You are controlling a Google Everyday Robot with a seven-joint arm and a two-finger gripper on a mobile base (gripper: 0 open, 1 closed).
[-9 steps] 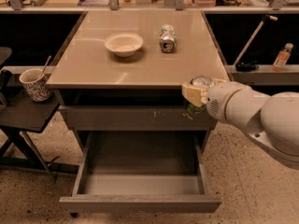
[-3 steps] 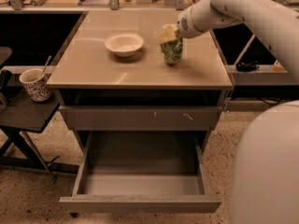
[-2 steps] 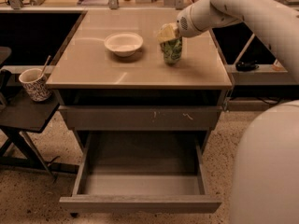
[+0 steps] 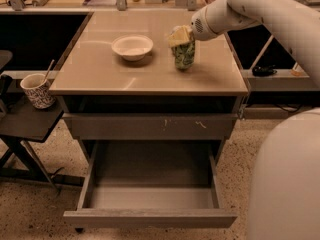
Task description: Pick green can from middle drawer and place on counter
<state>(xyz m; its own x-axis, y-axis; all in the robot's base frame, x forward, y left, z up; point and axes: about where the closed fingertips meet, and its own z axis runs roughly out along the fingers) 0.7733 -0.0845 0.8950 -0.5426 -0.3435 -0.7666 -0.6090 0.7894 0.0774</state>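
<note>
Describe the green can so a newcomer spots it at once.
Start at the tan counter atop the grey drawer cabinet. Right of the white bowl in view stands the green can, upright, the gripper at its top. It is the only green, patterned thing on that counter; the bowl is plain white.

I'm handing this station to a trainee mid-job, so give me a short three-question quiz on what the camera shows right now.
1. True or false: the middle drawer is pulled open.
2. Where is the gripper? A) inside the middle drawer B) at the top of the green can C) down by the floor
3. Which dish shares the counter with the green can?
Key: 1 false; 2 B; 3 the white bowl.
</note>
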